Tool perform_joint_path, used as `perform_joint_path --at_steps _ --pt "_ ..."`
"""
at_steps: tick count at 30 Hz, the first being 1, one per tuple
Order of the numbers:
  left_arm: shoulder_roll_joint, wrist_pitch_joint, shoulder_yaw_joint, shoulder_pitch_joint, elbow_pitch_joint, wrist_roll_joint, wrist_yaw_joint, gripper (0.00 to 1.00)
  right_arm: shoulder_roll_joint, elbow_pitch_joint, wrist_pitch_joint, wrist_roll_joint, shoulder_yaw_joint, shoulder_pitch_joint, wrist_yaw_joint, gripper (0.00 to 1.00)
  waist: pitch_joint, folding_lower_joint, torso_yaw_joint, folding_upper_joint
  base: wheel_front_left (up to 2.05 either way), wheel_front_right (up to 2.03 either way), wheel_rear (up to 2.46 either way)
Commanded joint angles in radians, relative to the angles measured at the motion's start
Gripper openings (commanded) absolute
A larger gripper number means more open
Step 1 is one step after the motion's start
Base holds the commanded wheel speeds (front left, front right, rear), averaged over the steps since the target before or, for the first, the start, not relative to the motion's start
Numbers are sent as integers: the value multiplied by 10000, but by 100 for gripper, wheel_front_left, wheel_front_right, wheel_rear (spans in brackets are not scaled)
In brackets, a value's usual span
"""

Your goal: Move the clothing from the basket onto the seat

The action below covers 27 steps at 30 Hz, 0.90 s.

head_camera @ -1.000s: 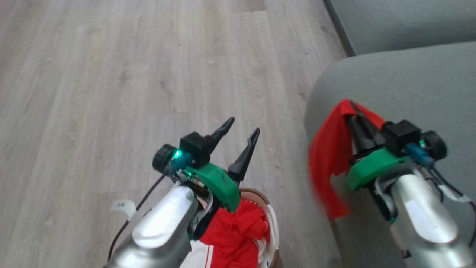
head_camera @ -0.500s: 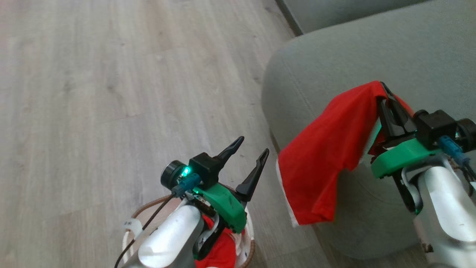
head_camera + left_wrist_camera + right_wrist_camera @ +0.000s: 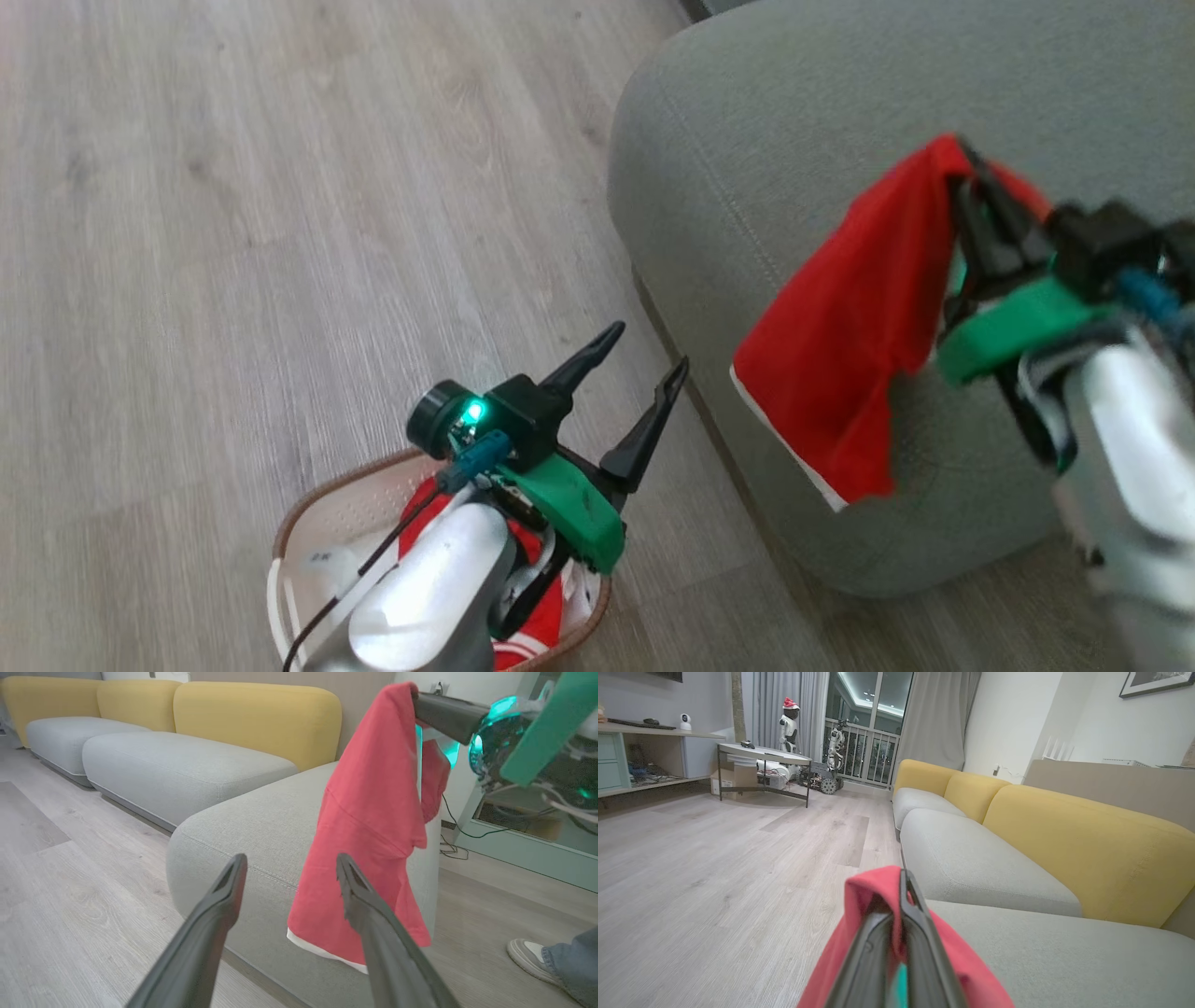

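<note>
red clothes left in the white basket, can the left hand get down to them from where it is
Probably yes: the open left hand hangs empty over the small oval white perforated plastic basket, and nothing lies between it and the bright red fabric clothing inside.

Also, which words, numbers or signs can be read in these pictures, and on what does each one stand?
No text can be read.
White tag by the black cable: dark marks, too small to read.
Red garment held by the right pincer: no print showing.
</note>
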<state>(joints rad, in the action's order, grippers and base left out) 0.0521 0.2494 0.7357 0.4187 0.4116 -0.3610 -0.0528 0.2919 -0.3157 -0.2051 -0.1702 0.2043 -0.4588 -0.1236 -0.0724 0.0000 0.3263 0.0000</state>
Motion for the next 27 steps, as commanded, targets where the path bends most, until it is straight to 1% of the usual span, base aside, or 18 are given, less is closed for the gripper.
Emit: perform_joint_path --at_steps 1,3,4,5,6,10,18,24,27 --pt "19 123 -490 412 -465 182 27 100 178 124 18 -239 238 -1012 -71 0 -318 0 -220 0 0 0 0" --pt "26 123 -665 416 -627 280 49 100 199 -212 112 -720 484 -1651 -71 0 -531 0 -351 0 0 0 0" --pt "49 123 -719 417 -690 346 45 100 324 -411 153 -843 588 -2024 -71 0 -644 0 -441 0 0 0 0" --pt "49 123 -719 417 -690 346 45 100 324 -411 153 -843 588 -2024 -71 0 -644 0 -441 0 0 0 0" --pt "73 123 -759 426 -752 421 44 100 487 -625 174 -920 639 -2417 -71 0 -775 0 -554 0 0 0 0" --pt "231 123 -925 495 -1026 691 64 100 955 -1545 146 -1286 339 -4014 -71 0 -1336 0 -978 0 0 0 0" --pt "714 123 -1113 933 -1678 1204 176 100 2049 -3093 62 -748 -725 -7046 -71 0 -2837 0 -1678 0 0 0 0" --pt "1021 -25 -1136 1496 -2323 1515 217 100 2601 -4386 253 -210 -1803 -8723 -71 0 -4105 0 -2020 0 0 0 0" --pt "1126 -119 -1138 1775 -2655 1672 261 100 2777 -4965 162 188 -2492 -9353 -71 0 -4700 0 -2151 0 0 0 0"
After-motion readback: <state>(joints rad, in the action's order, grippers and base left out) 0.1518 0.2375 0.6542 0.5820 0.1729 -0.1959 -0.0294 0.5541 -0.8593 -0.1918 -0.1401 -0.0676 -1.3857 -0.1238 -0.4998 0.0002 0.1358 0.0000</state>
